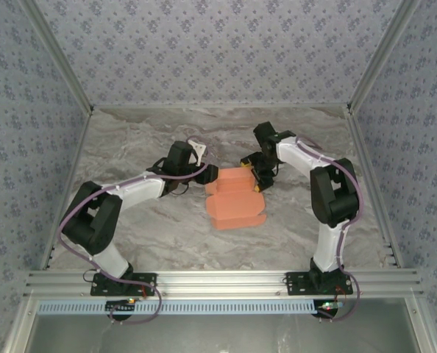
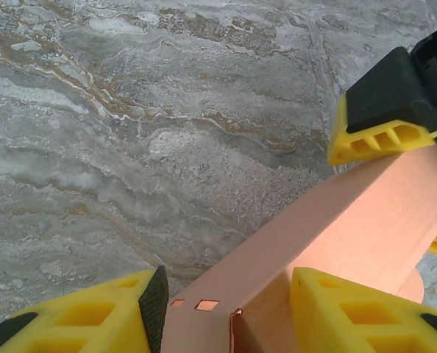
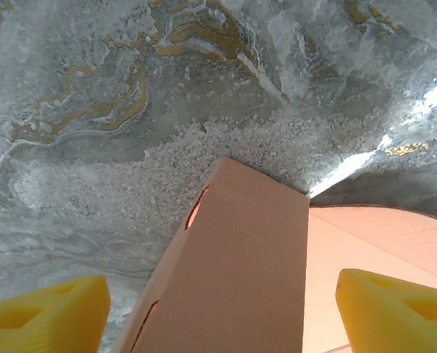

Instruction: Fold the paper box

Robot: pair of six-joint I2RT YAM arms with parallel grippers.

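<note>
Both arms are reaching inward from their bases, elbows bending outward and wrists angling toward each other. The left hand [image 2: 226,323] is pointing right and gripping the box [image 1: 233,202], with its yellow fingers [image 2: 93,316] pressing on either side. The right hand [image 3: 218,316] is tilting down and to the left, jaws standing wide and straddling the box's far end with a gap on each side.

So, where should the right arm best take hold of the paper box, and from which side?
Probably the raised folded wall at the far end of the paper box, coming from above: it stands up as a narrow ridge that open jaws can straddle, while the rest lies flat on the table.
</note>
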